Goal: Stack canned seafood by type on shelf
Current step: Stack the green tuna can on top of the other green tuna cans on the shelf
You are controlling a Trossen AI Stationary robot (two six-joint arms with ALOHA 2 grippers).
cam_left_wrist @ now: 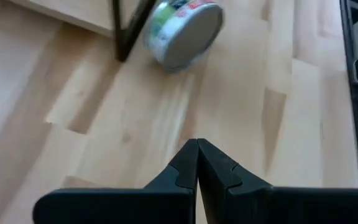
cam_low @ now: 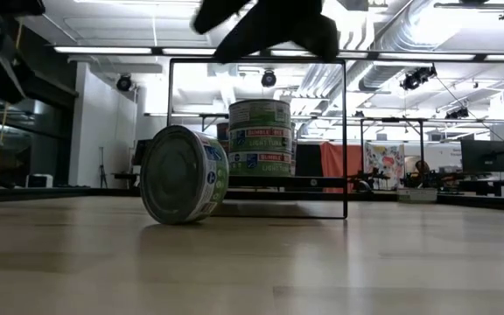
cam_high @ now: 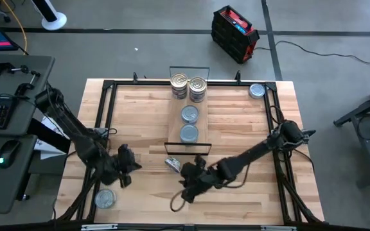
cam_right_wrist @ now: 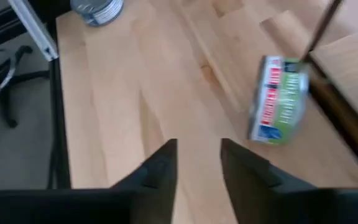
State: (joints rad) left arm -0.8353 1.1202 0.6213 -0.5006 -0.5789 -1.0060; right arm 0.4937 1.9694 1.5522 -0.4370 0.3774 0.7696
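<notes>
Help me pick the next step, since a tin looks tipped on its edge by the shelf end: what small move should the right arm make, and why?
Probably ease the right claw toward the tipped tin and close on it. That tin stands on its edge on the tabletop beside the shelf end frame, not on the plank, and the claw's fingers are parted with nothing between them. The left claw is shut and waits nearby.

High cam straight down over light-wood bench [cam_high: 140, 192]; low cam level at benchtop; both wrist cams close, sharing tipped green-labelled round tin [cam_left_wrist: 184, 32].
</notes>
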